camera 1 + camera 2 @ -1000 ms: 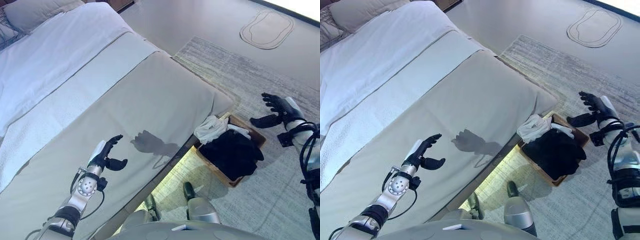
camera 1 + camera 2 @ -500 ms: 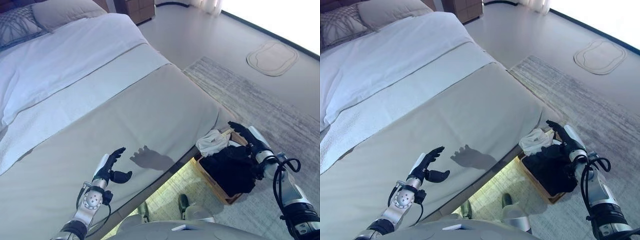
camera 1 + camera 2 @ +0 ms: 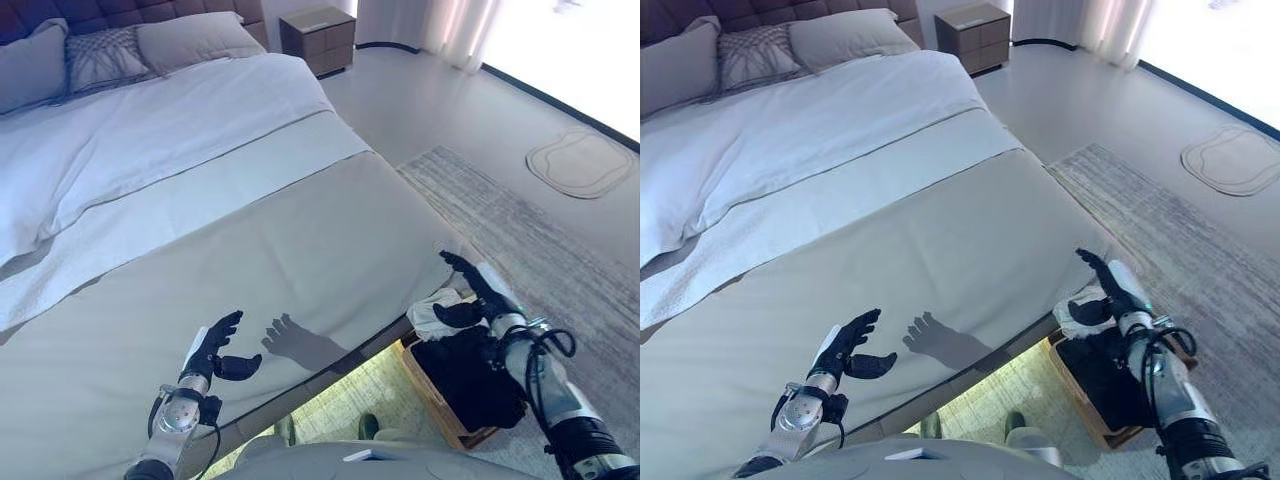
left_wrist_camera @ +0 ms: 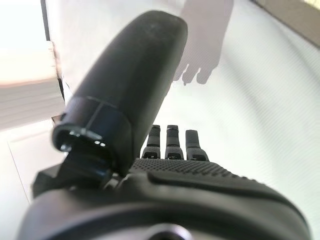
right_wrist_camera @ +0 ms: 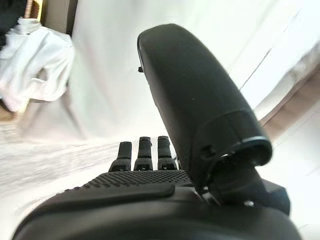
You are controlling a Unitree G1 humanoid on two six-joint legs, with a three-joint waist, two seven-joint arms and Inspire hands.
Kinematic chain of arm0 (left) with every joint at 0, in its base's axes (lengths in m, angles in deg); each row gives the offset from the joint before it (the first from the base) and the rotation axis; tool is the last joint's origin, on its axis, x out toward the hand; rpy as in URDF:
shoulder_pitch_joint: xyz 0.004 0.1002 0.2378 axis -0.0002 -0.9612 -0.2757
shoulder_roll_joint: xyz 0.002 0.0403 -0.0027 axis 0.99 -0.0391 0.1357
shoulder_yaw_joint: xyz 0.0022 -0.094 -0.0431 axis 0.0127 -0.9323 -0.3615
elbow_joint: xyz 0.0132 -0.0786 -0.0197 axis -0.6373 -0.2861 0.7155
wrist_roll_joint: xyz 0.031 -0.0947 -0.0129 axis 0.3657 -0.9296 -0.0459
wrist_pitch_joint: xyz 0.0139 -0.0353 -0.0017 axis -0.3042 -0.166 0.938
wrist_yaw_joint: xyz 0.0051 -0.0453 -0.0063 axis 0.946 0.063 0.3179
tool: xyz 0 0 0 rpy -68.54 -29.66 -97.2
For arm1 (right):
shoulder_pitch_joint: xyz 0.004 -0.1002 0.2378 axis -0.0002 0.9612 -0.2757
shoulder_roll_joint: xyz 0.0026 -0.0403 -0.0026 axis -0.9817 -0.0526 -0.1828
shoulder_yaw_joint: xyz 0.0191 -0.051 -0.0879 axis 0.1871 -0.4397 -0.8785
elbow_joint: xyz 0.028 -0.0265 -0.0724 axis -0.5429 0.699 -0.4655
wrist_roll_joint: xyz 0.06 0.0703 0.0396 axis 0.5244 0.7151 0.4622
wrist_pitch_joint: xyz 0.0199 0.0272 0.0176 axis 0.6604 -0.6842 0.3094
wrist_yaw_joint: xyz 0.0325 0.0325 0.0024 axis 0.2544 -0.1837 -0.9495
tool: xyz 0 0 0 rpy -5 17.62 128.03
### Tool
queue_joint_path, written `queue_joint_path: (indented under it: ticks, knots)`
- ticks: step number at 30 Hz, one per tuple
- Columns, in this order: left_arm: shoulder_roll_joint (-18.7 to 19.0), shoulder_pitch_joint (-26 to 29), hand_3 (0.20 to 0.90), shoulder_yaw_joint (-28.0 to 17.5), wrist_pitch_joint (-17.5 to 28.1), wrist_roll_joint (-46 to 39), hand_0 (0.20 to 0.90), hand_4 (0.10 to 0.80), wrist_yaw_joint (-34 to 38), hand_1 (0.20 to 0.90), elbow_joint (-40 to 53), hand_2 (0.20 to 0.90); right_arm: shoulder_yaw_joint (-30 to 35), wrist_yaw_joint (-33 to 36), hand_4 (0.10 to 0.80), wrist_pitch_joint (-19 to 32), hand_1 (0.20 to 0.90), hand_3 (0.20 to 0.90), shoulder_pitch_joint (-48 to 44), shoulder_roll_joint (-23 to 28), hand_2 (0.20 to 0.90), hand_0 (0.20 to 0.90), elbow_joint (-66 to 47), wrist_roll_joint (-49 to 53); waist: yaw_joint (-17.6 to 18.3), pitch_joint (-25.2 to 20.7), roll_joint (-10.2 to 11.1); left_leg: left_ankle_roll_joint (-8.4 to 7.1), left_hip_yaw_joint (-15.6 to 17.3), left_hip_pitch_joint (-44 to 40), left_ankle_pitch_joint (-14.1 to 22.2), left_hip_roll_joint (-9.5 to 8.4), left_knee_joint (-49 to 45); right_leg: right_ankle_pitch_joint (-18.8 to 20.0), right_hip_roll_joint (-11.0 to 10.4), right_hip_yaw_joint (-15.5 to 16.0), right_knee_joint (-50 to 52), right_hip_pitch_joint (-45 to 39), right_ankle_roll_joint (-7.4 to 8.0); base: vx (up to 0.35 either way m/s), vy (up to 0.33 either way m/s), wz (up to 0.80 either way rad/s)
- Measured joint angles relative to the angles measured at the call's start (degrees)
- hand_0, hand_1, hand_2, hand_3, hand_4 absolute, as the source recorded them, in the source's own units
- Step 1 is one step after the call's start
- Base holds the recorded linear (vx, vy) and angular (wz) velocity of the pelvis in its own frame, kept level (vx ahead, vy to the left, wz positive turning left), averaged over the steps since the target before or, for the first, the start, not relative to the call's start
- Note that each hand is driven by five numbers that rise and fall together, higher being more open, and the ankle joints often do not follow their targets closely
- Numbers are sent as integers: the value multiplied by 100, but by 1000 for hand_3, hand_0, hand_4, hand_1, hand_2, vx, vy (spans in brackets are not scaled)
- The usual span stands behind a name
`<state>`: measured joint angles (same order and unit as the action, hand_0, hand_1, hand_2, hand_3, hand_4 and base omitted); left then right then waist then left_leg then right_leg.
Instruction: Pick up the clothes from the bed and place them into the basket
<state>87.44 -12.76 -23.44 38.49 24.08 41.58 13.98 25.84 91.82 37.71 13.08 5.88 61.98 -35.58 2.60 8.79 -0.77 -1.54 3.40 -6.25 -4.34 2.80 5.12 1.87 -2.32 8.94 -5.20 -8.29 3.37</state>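
left eye view: a wide bed [image 3: 300, 230] with a beige cover fills most of the scene, and no clothes lie on the part that shows. compared with a second ago the whole picture has tilted up, so pillows [image 3: 190, 40] and a nightstand [image 3: 318, 38] now show at the head of the bed; that is the camera moving. the right hand [image 3: 470, 295] has swung in from out over the rug [image 3: 540, 240] and now hovers with straight fingers over the basket [image 3: 440, 405], just above a white garment [image 3: 435, 310] draped on its far rim. black clothes [image 3: 470, 375] fill the basket, which stands on the floor against the foot corner of the bed. the left hand [image 3: 212, 352] floats low over the cover, fingers relaxed and holding nothing. judging from this, the clothes are already in the basket and the task looks close to done.

right eye view: the same layout. a pale round mat [image 3: 1235, 158] lies on the floor well away. nothing blocks either hand.

left wrist view: the left hand's thumb and straight fingers [image 4: 172, 142] point over bare cover, with only the hand's shadow ahead.

right wrist view: the right hand's fingers [image 5: 145, 150] are straight and empty; the white garment shows past them, beside the bed's edge.
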Motion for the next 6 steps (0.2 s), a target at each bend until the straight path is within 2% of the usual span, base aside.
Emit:
queue_joint_path:
  ticks: [6]
  knots:
    - [9,19,900,11,0,0,900,800,-427,900,1,900,-489,71,800,251,900,900,-1,-1,900,900,-4,-507,-180,-9,-10,17,-126,55,-25,-9,1,-13,-9,124,0,-3,16,7,7,11]
